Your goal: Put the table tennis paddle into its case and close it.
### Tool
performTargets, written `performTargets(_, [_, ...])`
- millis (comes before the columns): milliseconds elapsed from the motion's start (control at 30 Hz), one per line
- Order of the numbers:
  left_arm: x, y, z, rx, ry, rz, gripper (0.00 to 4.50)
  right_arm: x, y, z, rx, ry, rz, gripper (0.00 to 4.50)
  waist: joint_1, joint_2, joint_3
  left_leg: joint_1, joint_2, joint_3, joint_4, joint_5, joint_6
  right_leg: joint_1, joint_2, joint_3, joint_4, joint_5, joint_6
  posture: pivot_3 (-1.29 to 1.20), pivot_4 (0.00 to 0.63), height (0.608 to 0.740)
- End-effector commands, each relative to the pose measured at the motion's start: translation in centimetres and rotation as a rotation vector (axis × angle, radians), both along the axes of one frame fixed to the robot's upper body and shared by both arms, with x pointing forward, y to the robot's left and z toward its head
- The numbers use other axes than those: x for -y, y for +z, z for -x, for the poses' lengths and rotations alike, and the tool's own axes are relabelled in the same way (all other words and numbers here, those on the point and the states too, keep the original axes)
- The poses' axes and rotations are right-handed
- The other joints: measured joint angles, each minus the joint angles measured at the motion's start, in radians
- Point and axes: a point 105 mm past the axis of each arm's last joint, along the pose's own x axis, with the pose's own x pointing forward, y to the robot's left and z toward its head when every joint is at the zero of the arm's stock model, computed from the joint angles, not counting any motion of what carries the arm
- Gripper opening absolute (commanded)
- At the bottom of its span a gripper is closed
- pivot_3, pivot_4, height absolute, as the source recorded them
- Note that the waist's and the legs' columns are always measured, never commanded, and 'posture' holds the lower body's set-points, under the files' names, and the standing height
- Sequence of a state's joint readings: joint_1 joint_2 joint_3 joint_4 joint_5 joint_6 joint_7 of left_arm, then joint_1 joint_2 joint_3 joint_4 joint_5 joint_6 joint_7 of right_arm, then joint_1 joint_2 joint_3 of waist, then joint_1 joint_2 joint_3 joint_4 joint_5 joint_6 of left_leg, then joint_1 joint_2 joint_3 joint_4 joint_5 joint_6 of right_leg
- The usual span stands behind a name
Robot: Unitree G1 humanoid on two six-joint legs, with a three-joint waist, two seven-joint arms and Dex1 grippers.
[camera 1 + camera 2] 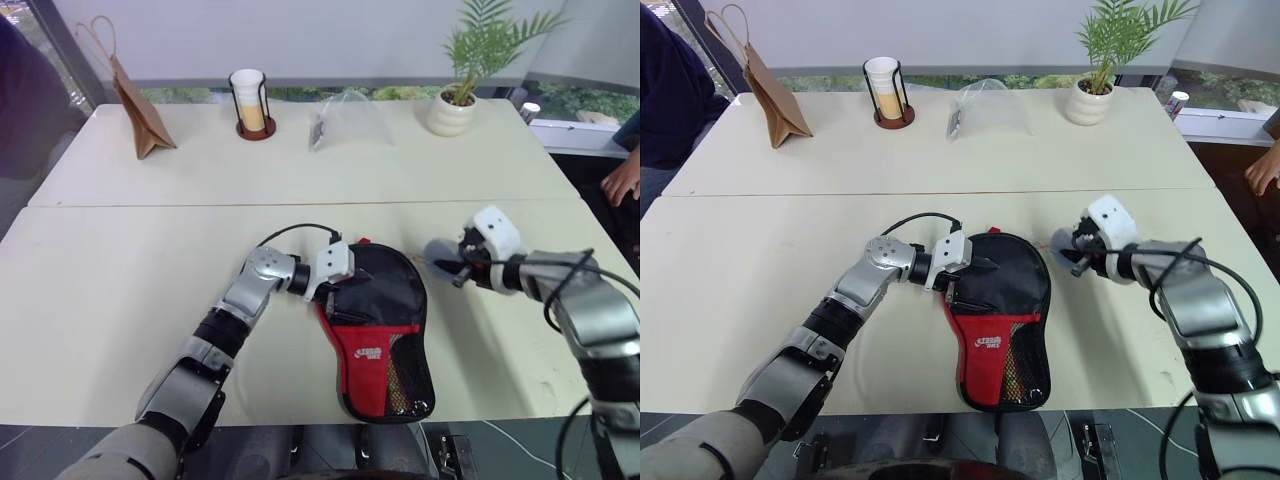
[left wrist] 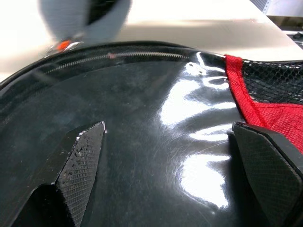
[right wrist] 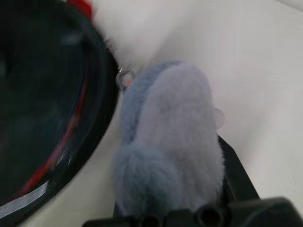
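right gripper (image 1: 1077,252) clenched on a grey fluffy zip charm (image 3: 165,142), just right of the case (image 1: 998,300) | left gripper (image 1: 335,290) spread wide, pressing the case's left top | case flat, long axis toward the robot | paddle presumably inside

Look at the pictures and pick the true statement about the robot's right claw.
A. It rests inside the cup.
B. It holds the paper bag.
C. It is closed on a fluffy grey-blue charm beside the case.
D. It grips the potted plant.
C: the right claw is pinched on the fluffy grey-blue charm, just off the edge of the black case.
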State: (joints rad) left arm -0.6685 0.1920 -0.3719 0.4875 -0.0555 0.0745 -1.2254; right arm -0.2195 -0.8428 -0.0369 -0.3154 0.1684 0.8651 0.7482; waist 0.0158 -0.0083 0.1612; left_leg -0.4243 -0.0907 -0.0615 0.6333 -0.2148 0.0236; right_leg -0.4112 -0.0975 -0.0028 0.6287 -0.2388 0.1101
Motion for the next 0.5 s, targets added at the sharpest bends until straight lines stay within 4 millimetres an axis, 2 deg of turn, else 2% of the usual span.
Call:
performTargets(33, [-1.0,-2.6,0.3,-0.073,0.024,-0.077,4.49,0.9,1.2,1.4,0.028,-0.038,0.045,0.20,-0.001,0.000,0.000,0.000,0.000,0.000,0.000,0.000,0.000,0.000,0.000,0.000,0.000,0.000,0.000,0.00,0.150,0.734])
performTargets(300, [-0.8,-2.8,0.2,-0.068,0.022,-0.084,4.49,1.3,1.0,4.9,-0.028,-0.029,0.097,0.20,0.000,0.001,-0.001,0.003,0.000,0.000,0.000,0.000,0.001,0.004,0.000,-0.001,-0.001,-0.001,0.000,0.00,0.150,0.734])
performTargets(500, [-0.7,-2.9,-0.2,-0.057,0.031,-0.088,4.49,-0.1,0.2,9.8,-0.157,0.122,0.112,0.20,0.006,0.001,-0.001,0.003,0.001,0.000,0.001,-0.001,0.001,0.006,0.000,-0.001,-0.003,-0.004,0.001,0.00,0.150,0.734])
